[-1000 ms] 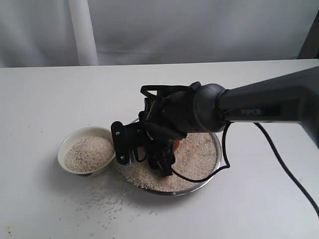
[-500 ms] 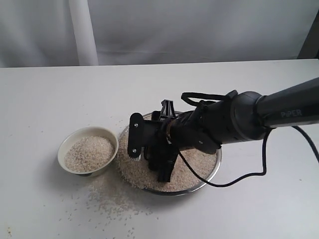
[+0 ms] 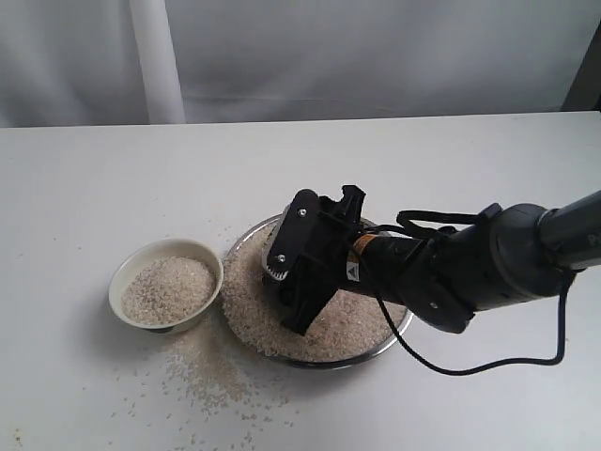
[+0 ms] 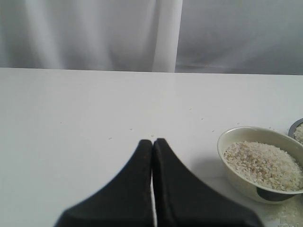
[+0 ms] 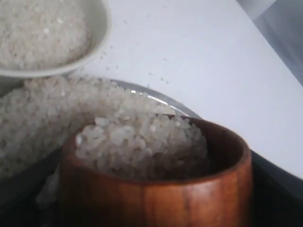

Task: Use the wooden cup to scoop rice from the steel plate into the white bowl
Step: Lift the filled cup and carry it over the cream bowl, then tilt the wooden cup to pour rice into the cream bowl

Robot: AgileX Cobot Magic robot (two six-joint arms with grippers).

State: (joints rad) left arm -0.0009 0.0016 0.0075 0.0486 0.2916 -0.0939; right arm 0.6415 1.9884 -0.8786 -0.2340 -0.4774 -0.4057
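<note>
- Wooden cup (image 5: 156, 198), reddish-brown and heaped with rice (image 5: 142, 142), sits clamped in my right gripper (image 3: 299, 296) over the steel plate (image 3: 324, 362), at 3 o'clock from the white bowl (image 3: 127, 272).
- Left gripper (image 4: 152, 146) is pressed together.
- Since a second ago, my right gripper has risen a little.

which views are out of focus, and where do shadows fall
Right wrist view: soft throughout, the wooden cup and the white bowl both blurred. Left wrist view: the left gripper is out of focus, the bowl sharper. Exterior view: even light, soft shadow left of the bowl.
</note>
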